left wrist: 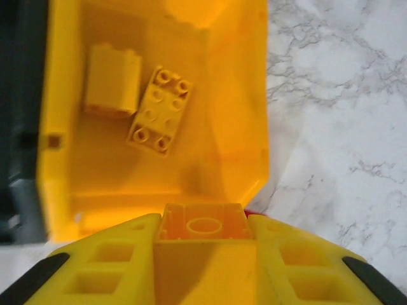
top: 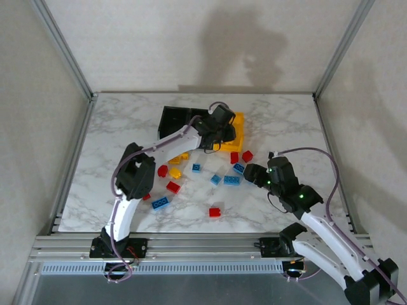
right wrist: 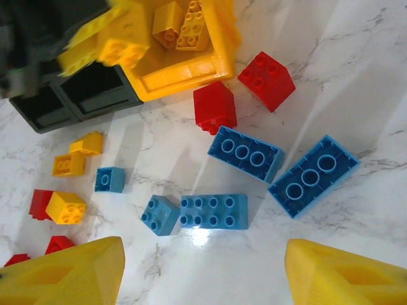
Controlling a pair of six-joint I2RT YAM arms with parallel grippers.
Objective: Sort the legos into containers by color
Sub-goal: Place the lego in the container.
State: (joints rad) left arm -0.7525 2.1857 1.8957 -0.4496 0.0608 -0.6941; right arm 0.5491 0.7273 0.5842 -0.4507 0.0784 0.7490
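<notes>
Left arm [top: 168, 143] stretches long from its base, elbow kinked high, forearm running out toward two o'clock. The left gripper [top: 221, 130] is clamped on a yellow brick [left wrist: 203, 232]. Right arm [top: 324, 229] leans toward ten o'clock, right gripper [right wrist: 203, 270] facing down, fingers [right wrist: 63, 273] spread wide.

Three bins [top: 177, 117] stand in a row toward the far side of the table [top: 286, 127], two bricks [left wrist: 159, 111] lie inside the rightmost bin [left wrist: 235, 95], and loose bricks [top: 232, 180] lie scattered in front of the row.
</notes>
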